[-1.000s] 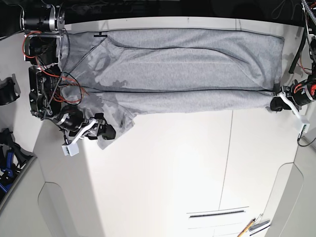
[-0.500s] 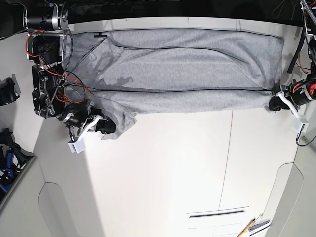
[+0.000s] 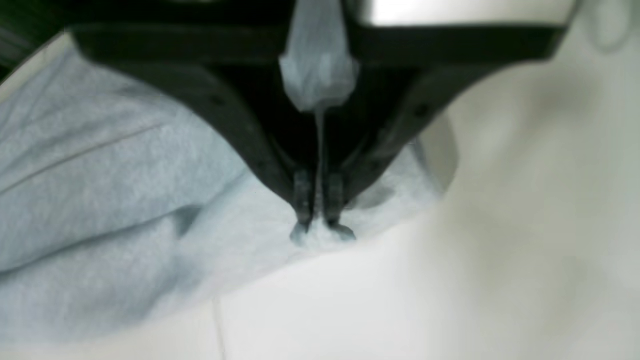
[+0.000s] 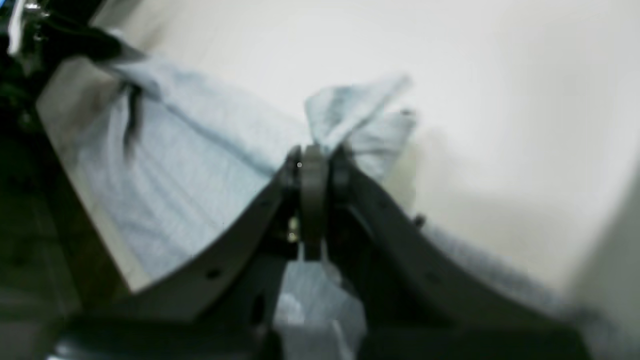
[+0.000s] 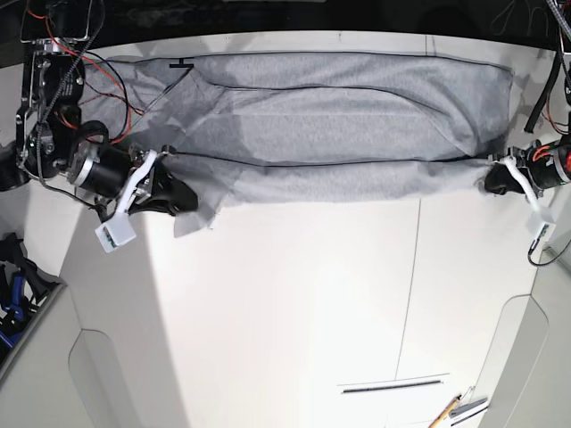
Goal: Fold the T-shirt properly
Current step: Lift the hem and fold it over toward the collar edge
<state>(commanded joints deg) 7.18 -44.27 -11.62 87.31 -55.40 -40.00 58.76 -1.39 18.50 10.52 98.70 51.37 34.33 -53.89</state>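
I've got the large heather light-grey cotton T-shirt point(image 5: 339, 125) spread lengthwise along the far edge of the white table point(image 5: 294, 303), one long fold already laid in it, near edge pulled fairly straight between my two arms. Left tool point(image 5: 496, 181) sits at the shirt's end on the base view's right, jaws pressed together on a small nub of the fabric corner; the left wrist view shows cloth bunched right at the tips point(image 3: 320, 232). Right tool point(image 5: 178, 196) is at the opposite end of the shirt, also pinching fabric; in the right wrist view a peaked flap of grey cloth point(image 4: 357, 112) sticks up past the tips point(image 4: 313, 160). That end of the shirt looks rumpled, with a loose flap hanging below the near edge by the right tool. I judge this as mid lengthwise fold, both corners gripped. Next move calls for lifting both corners together and carrying the near edge over toward the shirt's far edge, keeping tension even so the span doesn't sag. Risk: the rumpled corner by the right tool folds in crooked.
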